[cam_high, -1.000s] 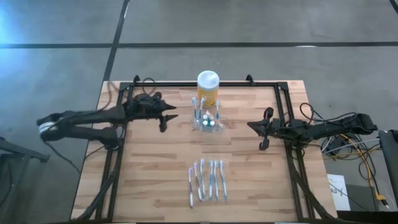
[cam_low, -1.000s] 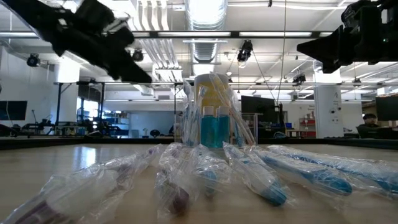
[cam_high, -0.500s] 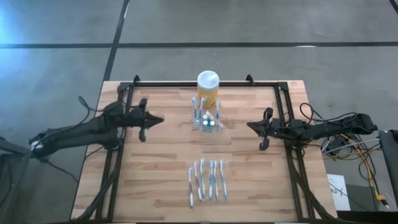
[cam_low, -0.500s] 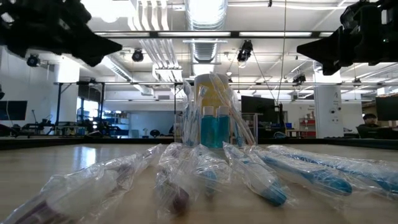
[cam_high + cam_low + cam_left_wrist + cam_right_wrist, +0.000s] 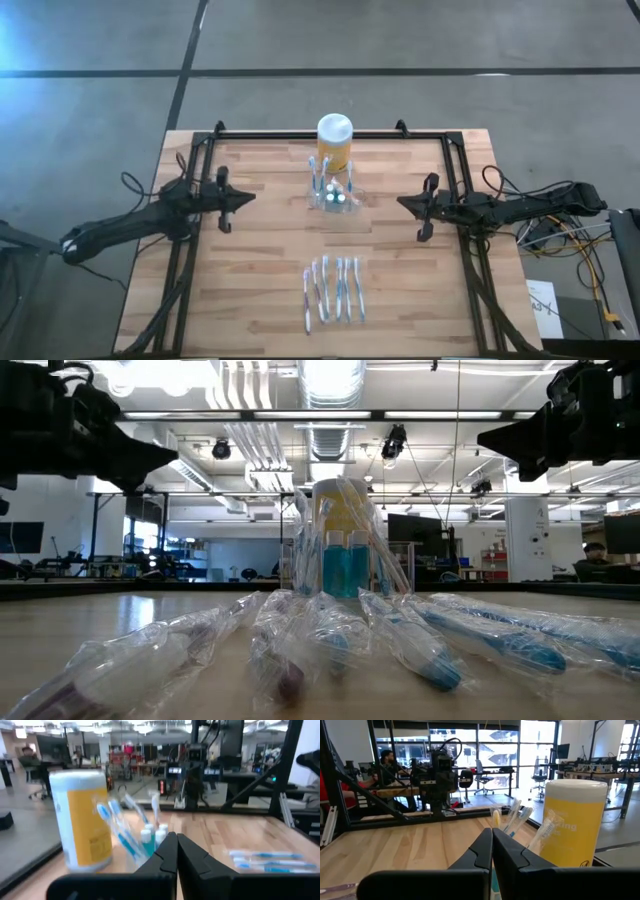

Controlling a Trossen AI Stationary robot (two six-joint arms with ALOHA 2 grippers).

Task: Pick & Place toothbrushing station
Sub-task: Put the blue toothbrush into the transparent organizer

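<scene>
Left pincer (image 5: 226, 199) is hovering clenched and empty over the counter's (image 5: 250, 290) left side; the right pincer (image 5: 421, 208), likewise clenched, is waiting opposite. Between them the clear holder (image 5: 333, 197) is standing just in front of the yellow jar (image 5: 334, 141). The overhead view is showing the wrapped toothbrushes (image 5: 332, 289) lying in a row, well apart from it.

Glaring white from ceiling strip lights (image 5: 330, 380) overhead. Blurring the nearest wrapped toothbrushes (image 5: 290, 660); smearing softly throughout the left wrist view.
</scene>
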